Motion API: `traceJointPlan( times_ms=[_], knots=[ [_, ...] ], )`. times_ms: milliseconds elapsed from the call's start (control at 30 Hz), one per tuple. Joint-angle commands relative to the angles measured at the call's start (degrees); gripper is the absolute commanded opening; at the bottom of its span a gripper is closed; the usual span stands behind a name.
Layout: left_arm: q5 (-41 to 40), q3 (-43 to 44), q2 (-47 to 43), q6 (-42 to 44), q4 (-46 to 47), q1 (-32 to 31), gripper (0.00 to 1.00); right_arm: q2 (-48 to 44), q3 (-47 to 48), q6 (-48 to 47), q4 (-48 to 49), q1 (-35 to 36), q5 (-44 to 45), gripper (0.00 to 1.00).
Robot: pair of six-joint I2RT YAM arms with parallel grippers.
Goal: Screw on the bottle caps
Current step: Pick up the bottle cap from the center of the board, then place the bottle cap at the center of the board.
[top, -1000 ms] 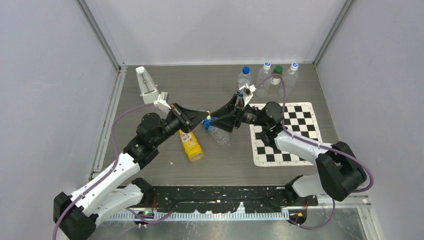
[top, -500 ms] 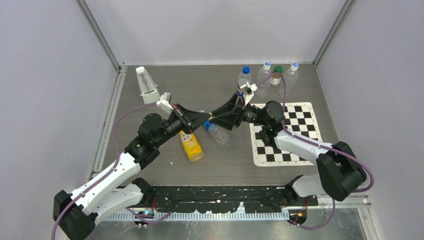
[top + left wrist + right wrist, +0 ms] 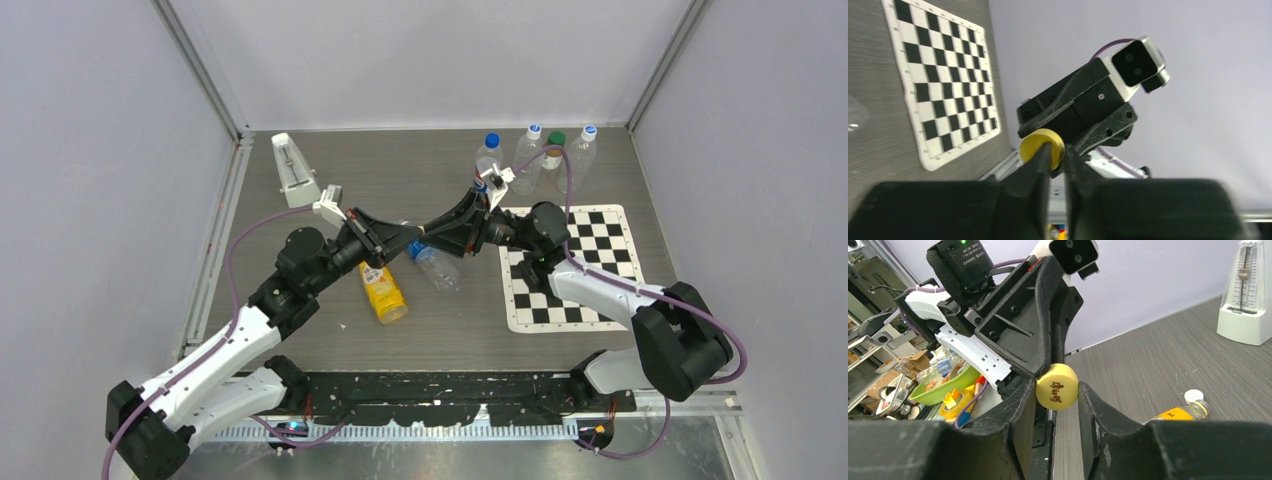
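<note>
A yellow cap (image 3: 1057,386) is up in the air between both grippers, which meet tip to tip above the table (image 3: 330,190). My right gripper (image 3: 1056,387) has its fingers against the cap's two sides. My left gripper (image 3: 1057,150) is letting go of the same yellow cap's rim, jaws almost together. From above, the left gripper (image 3: 412,233) and right gripper (image 3: 428,231) touch over a clear bottle (image 3: 437,267) lying with a blue label (image 3: 413,247) on it. A yellow bottle (image 3: 383,290) lies uncapped beside it, its open neck (image 3: 1194,396) showing.
Several capped clear bottles (image 3: 534,150) stand along the back, one with a dark green cap (image 3: 557,138). A checkerboard mat (image 3: 575,265) lies at the right. A white metronome (image 3: 293,170) stands at the back left.
The left gripper held the yellow cap in place at the right gripper. The right fingers closed in onto the cap's sides. Bottles on the table have not moved.
</note>
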Motion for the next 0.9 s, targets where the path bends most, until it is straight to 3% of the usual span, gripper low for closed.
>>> traceJointPlan(
  times_ms=[0,67,200,300,400,567,700,867],
  knots=[
    [-5.7,1.6,-4.3,6.0,-5.7,-0.2,0.27,-0.8,0.9,-1.9,-0.1,0.3,-0.8,0.05],
    [-9.2,2.9,-6.5,10.4,-12.0,-0.3,0.49,-1.5,0.5,-4.3,-3.3,0.3,-0.7,0.04],
    [-17.8,7.1,-9.5,19.9,-26.2,-0.2,0.80,-4.6,-0.2,-11.2,-15.3,0.3,0.6,0.04],
    [-23.2,9.6,-10.7,25.8,-35.8,-0.2,0.98,-8.9,0.9,-19.3,-34.6,0.3,3.3,0.03],
    [-27.8,10.6,-11.7,29.9,-43.2,-0.2,1.00,-12.4,3.1,-28.6,-51.3,0.4,10.2,0.03],
    [-32.3,5.9,-16.8,29.6,-46.4,-0.2,1.00,-16.9,4.3,-31.9,-73.4,0.7,20.9,0.03],
    [-36.3,1.6,-21.8,27.3,-47.3,-0.2,1.00,-19.7,2.5,-29.4,-80.4,2.0,30.0,0.03],
    [-39.0,2.5,-19.3,27.0,-53.9,-0.2,1.00,-21.0,-0.4,-27.3,-84.0,5.1,42.0,0.03]
  ],
)
